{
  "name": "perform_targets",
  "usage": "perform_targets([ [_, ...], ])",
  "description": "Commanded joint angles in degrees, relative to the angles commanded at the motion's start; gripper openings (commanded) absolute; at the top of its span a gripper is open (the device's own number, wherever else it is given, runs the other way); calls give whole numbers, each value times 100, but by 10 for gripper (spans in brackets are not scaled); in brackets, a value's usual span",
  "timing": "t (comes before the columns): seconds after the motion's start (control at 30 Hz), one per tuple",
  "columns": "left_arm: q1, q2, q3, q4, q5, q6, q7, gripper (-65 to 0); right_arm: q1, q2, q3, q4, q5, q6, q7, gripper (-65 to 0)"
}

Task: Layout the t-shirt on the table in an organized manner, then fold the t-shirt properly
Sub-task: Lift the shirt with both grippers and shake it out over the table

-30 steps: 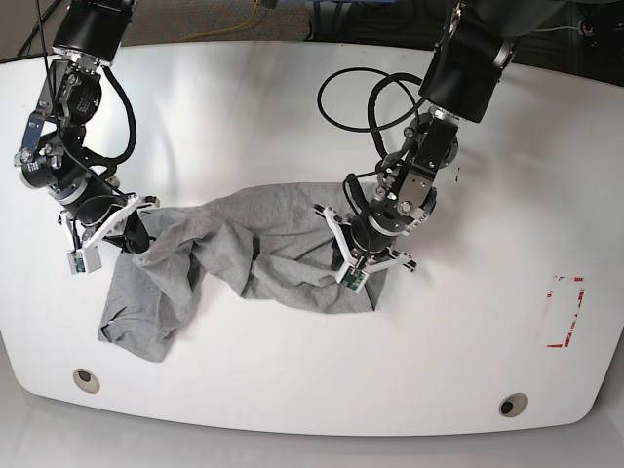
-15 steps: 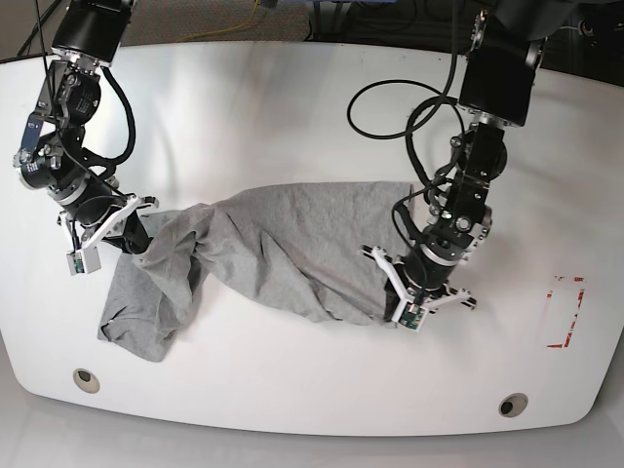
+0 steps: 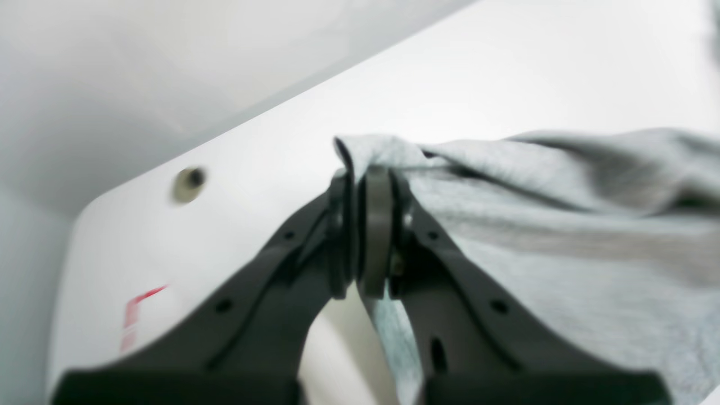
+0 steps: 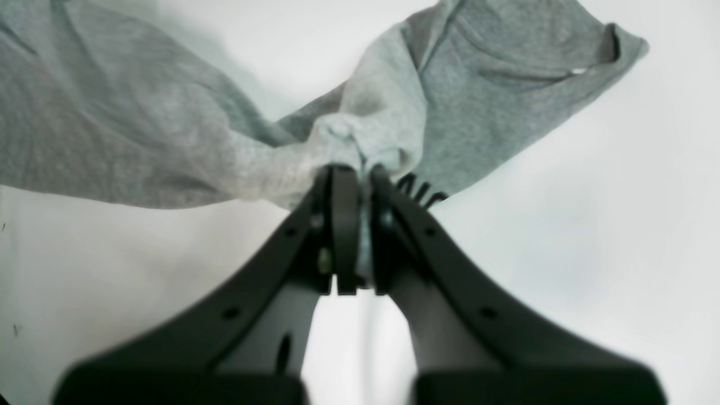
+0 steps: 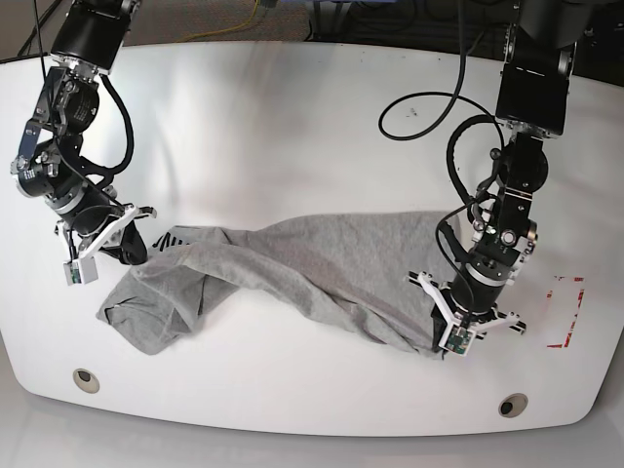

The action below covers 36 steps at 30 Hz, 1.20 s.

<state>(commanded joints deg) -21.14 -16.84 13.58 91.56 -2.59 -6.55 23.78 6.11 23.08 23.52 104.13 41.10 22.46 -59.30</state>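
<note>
table point(image 5: 292, 127): big glossy white top with rounded corners, basically fills the base view. Lots of glare on it, plus a few tiny dark specks you can catch in the right wrist view.
room: only a thin strip shows past the far edge of the table, dark floor with some cables point(image 5: 255, 18), one of them yellow. Can't make out more than that.
t-shirt point(image 5: 322, 268): heather grey, lying on the table in a long wrinkly band, stretched between the two grippers. The end nearer the front-left grommet sags into a loose bunched flap, the middle is twisted into folds. A black printed mark point(image 5: 174, 240) peeks out right by the right gripper.
left gripper point(image 5: 450, 330): at the t-shirt's end that's nearer the red mark. In the left wrist view the fingers point(image 3: 376, 225) are pinched tight together with a corner of grey fabric between them.
right gripper point(image 5: 125, 246): at the opposite end of the t-shirt. The right wrist view shows its jaws clamped on a bunched bit of cloth, black lettering just beside them.
red dashed mark point(image 5: 566, 312): just beyond the left gripper, away from the t-shirt, not touching it.
grommets: two round grey ones near the table's front edge, one point(image 5: 86, 379) below the t-shirt's sagging end, the other point(image 5: 512, 404) below the left gripper. Both are clear of the cloth.
</note>
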Motion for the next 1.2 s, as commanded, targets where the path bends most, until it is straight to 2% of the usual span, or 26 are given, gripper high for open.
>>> perform_targets([
  [0.1, -132, -132, -123, 105, 0, 0, 9, -623, 334, 9, -9, -158, 0, 0, 0, -650],
  [0.33, -536, -167, -167, 255, 9, 0, 9, -623, 1143, 193, -53, -712, 0, 0, 0, -650],
  [0.53, -993, -422, -176, 281, 9, 0, -9, -623, 1987, 299, -229, -1257, 0, 0, 0, -650],
  [0.7, -1530, -440, -246, 290, 9, 0, -18, -623, 2796, 466, -563, -1758, 0, 0, 0, -650],
  [0.87, -2268, -615, -404, 246, -9, -18, 0, -623, 3754, 501, -923, -2233, -9, 0, 0, -650],
  [1.1, -3402, -615, -413, 211, 0, -457, 70, -621, 4905, 695, -1477, -2699, -9, 0, 0, -650],
  [1.2, -3947, -615, -413, 167, 0, -642, 413, -621, 5389, 800, -1749, -2813, 0, 0, 0, -650],
])
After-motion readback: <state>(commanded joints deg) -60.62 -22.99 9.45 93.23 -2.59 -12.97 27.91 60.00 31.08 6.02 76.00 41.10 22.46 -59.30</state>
